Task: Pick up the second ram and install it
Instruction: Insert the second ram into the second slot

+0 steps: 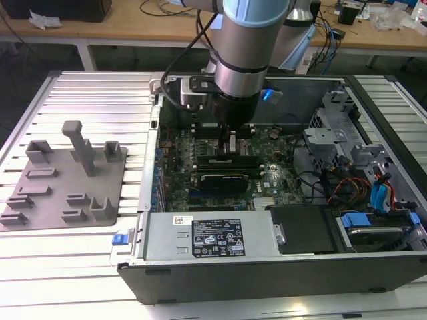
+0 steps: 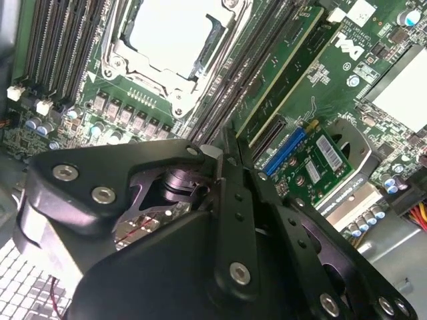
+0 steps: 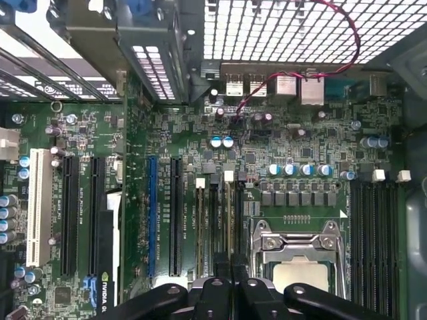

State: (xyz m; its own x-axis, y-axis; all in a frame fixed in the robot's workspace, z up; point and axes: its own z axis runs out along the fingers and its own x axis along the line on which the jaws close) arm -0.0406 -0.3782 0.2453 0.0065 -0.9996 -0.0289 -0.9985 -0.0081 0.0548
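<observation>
Over the memory slots (image 3: 215, 227), the jaws

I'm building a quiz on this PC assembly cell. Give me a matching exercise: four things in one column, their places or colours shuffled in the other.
1. hand
2. fixture plate
3. power supply
4. processor socket

A. grey, outside the case, at the exterior view's left
B. down over the motherboard
C. metal frame between two banks of black slots
D. silver, along the case wall nearest the exterior camera

Pairs: 1-B, 2-A, 3-D, 4-C
</observation>
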